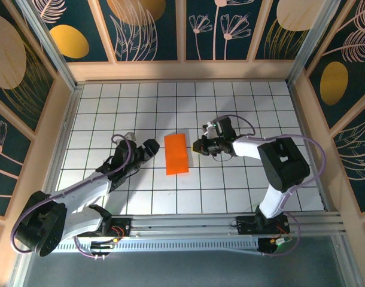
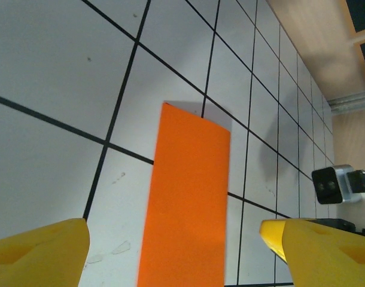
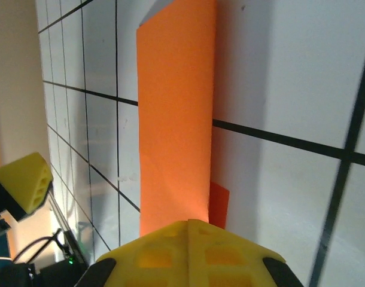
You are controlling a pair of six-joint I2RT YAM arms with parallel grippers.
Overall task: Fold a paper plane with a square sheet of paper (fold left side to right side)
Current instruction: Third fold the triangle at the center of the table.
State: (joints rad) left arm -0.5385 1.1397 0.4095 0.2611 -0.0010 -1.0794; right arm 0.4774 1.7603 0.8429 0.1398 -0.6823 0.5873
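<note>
The square sheet of paper (image 1: 176, 153) is bright orange and lies folded into a narrow rectangle on the white grid table, mid-field. My left gripper (image 1: 150, 147) stands open just left of it. In the left wrist view the paper (image 2: 188, 203) runs between the two wide-apart yellow fingers, apart from both. My right gripper (image 1: 196, 145) is shut, its tips at the paper's right edge. In the right wrist view the joined tips (image 3: 188, 222) meet the paper (image 3: 173, 119), whose top layer lifts a little off a lower layer. Whether paper is pinched I cannot tell.
Wooden walls (image 1: 182, 70) with patterned panels enclose the table on three sides. A metal rail (image 1: 188, 227) with both arm bases runs along the near edge. The left gripper's yellow finger (image 3: 27, 179) shows beyond the paper in the right wrist view.
</note>
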